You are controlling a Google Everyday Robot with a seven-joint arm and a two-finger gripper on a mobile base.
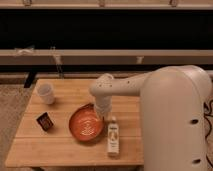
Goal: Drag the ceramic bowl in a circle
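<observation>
gripper (101, 114) closed, looks pinched on upper-right rim of ceramic bowl (85, 125) | bowl mid-table (60, 150), bottle (114, 139) just beside its right edge, white cup (46, 93) well apart | step: likely grasp made, drag begun | next: continue circular sweep, bowl flat, clear the bottle

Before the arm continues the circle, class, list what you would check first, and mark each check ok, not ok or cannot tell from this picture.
1. Gripper down at the right rim of the ceramic bowl: ok.
2. Jaws shut: ok.
3. Rim actually caught between the jaws: cannot tell.
4. Room on the bowl's right: not ok, the white bottle lies close beside the rim.
5. Room on the bowl's left: ok, the dark packet and the white cup stand apart from the bowl.
6. Bowl fully on the wooden table, away from its edges: ok.
</observation>
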